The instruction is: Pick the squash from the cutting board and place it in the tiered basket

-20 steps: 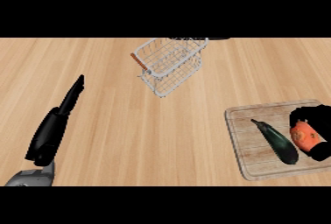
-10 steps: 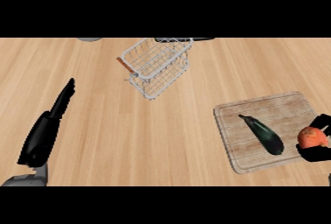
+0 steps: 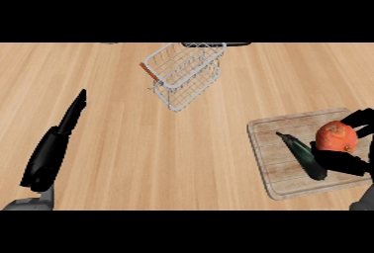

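The squash (image 3: 336, 137), orange and round, is held over the right part of the board (image 3: 272, 163), with the fingers and thumb of the right robot hand (image 3: 349, 160) curled round it from the right and from below. Whether it is touching the board or already lifted clear cannot be told from this steep view. Just left of the squash a dark green, long vegetable (image 3: 303, 156) lies slantwise on the board; the grasp is taken from the side away from it, which is judged to keep it undisturbed.

The basket (image 3: 184, 74), a white wire one with a tilted look, stands well apart from the board, up and to the left of it, near the far edge of the table (image 3: 168, 148). The wood between board and basket is bare, so a carry up and leftward would seem unobstructed, though the basket's rim must be cleared from above.

Far left of the board, the left robot hand (image 3: 60, 138) is kept open with straight fingers, resting out of the way.
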{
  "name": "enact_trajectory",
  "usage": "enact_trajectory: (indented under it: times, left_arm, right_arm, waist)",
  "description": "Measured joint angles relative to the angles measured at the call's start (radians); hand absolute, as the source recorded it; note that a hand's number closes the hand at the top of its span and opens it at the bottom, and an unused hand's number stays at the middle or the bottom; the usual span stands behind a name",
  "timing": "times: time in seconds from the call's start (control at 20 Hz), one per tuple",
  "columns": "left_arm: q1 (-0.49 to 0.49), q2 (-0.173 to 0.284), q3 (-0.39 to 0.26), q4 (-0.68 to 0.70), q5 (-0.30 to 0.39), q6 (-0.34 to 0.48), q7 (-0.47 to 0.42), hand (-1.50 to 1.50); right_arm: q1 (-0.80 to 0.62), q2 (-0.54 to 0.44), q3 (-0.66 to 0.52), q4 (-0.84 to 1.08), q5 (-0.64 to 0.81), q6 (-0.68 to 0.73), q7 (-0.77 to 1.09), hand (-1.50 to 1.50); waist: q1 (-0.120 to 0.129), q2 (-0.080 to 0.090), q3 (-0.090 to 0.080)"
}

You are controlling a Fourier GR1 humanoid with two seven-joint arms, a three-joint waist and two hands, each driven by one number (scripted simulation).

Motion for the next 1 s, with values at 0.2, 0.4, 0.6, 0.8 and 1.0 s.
enact_trajectory:
  times: [0.2, 0.4, 0.6, 0.8, 1.0]
  left_arm:
    - [-0.034, -0.001, -0.004, 0.016, 0.005, -0.013, -0.001, 0.0]
    - [-0.037, -0.012, -0.021, 0.006, 0.001, -0.02, -0.002, 0.0]
    - [-0.052, -0.019, -0.026, 0.013, 0.0, -0.025, -0.003, 0.0]
    - [-0.068, -0.023, -0.029, 0.033, -0.009, -0.025, -0.005, 0.0]
    - [-0.08, -0.029, -0.029, 0.041, -0.008, -0.027, -0.006, 0.0]
  right_arm:
    - [-0.101, 0.022, 0.149, -0.183, 0.069, 0.13, 0.201, 1.5]
    - [-0.298, 0.03, 0.276, -0.237, 0.108, 0.233, 0.373, 1.5]
    - [-0.523, 0.032, 0.305, -0.133, 0.082, 0.241, 0.46, 1.5]
    - [-0.716, 0.032, 0.267, 0.025, 0.045, 0.226, 0.51, 1.5]
    - [-0.884, 0.031, 0.212, 0.226, 0.024, 0.191, 0.532, 1.5]
  waist:
    - [0.026, 0.009, 0.002]
    - [0.049, 0.014, 0.003]
    - [0.062, 0.018, 0.004]
    - [0.068, 0.021, 0.004]
    - [0.077, 0.024, 0.005]
